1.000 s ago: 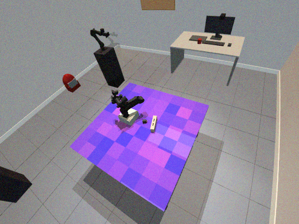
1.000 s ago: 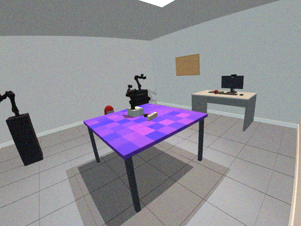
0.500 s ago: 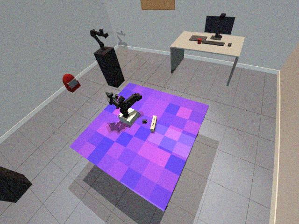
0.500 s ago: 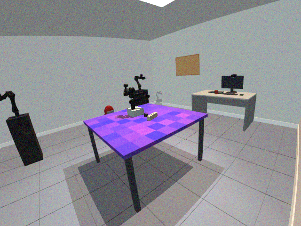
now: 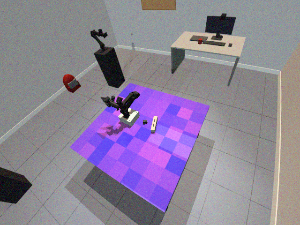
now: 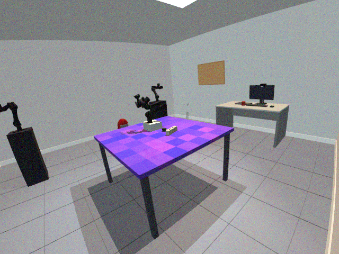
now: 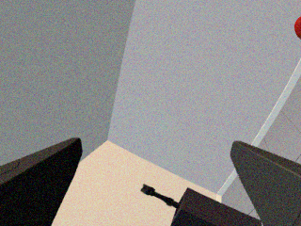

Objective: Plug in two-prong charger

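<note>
The black charger (image 5: pixel 145 122) (image 6: pixel 163 129) lies on the table between the arm's base and the power strip, apart from both. Its small prongs seem to face the strip in the top view. The white power strip (image 5: pixel 153 128) (image 6: pixel 171 130) lies on the table, with two dark outlet spots on top. My gripper (image 5: pixel 103 98) (image 6: pixel 135 96) (image 7: pixel 158 147) is open and empty. It is raised high on the side of the base away from the charger and points away from the strip. The wrist view shows neither charger nor strip.
The white base box (image 5: pixel 129 119) (image 6: pixel 152 126) carries my arm on the purple checkered table (image 5: pixel 154 153) (image 6: pixel 158 144). Off the table are a black pedestal with another arm (image 5: pixel 110 66), a red object (image 5: pixel 69 81) and a desk (image 5: pixel 206 48) with a monitor (image 5: pixel 220 25).
</note>
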### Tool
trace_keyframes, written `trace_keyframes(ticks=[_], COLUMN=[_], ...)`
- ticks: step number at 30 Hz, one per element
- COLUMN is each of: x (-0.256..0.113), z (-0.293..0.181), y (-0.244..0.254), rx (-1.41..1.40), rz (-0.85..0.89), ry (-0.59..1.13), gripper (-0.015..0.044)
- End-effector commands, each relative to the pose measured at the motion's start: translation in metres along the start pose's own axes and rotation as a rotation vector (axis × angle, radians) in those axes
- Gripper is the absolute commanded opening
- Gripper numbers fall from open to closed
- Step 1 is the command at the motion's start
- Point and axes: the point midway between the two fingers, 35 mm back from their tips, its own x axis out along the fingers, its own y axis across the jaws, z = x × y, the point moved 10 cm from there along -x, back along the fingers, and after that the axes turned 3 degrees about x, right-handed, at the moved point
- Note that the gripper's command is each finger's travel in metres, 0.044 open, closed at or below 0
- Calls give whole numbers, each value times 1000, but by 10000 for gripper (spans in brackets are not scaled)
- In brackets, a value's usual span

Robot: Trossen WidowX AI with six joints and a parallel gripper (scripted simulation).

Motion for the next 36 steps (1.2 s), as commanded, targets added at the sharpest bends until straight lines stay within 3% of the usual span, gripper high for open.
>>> trace_keyframes(ticks=[1, 36], x=[-2, -61], z=[-12, -89], y=[6, 35], rx=[-68, -511], rz=[35, 409], ry=[99, 793], gripper=[440, 440])
